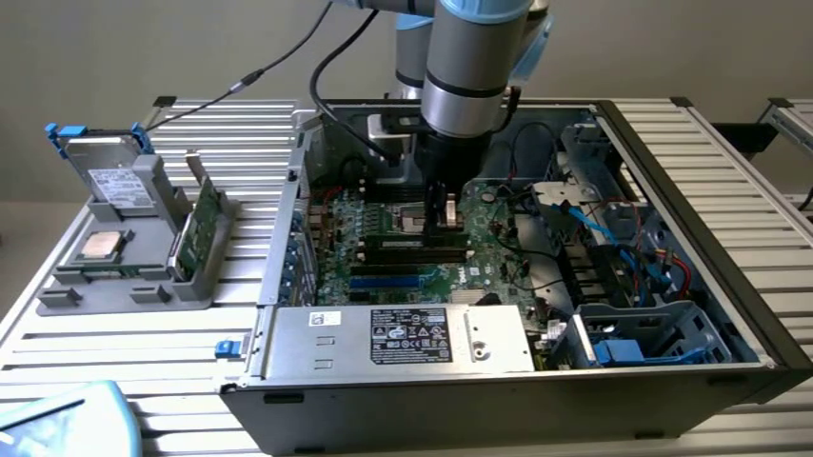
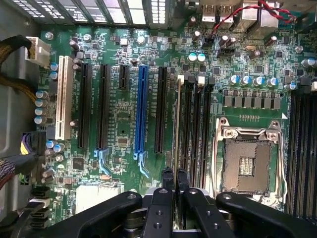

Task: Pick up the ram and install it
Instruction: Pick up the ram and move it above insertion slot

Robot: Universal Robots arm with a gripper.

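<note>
Slatted metal table [image 1: 114, 352] supports an open computer case [image 1: 749, 286], with a grey parts holder [image 1: 128, 276] well apart from the gripper, toward the exterior view's left. Inside the case lies the green main board [image 2: 124, 124]. The single arm [image 1: 473, 57] stands over the board, reaching straight down into the case. The gripper [image 2: 175, 172] hangs low above the board, beside the empty processor socket [image 2: 247, 158]. Its fingers [image 2: 167, 198] are drawn close together and clamped on the ram [image 2: 177, 124], so the ram is not in the parts holder but held in the jaws. In the wrist view the ram appears edge-on, as a thin pale strip running straight out from between the fingertips. Its long axis lies parallel to the row of black memory slots [image 2: 197, 129] directly beneath and just beside the gripper. The far end of the strip meets a white slot latch [image 2: 181, 78]. Judged from this alignment, the ram stands upright on its long edge over the outermost slot of that row, on the side away from the processor socket. Whether its lower edge is touching the slot or is clear of it cannot be told. The long blue slot [image 2: 142, 109] lies parallel, further out on the same side.
</note>
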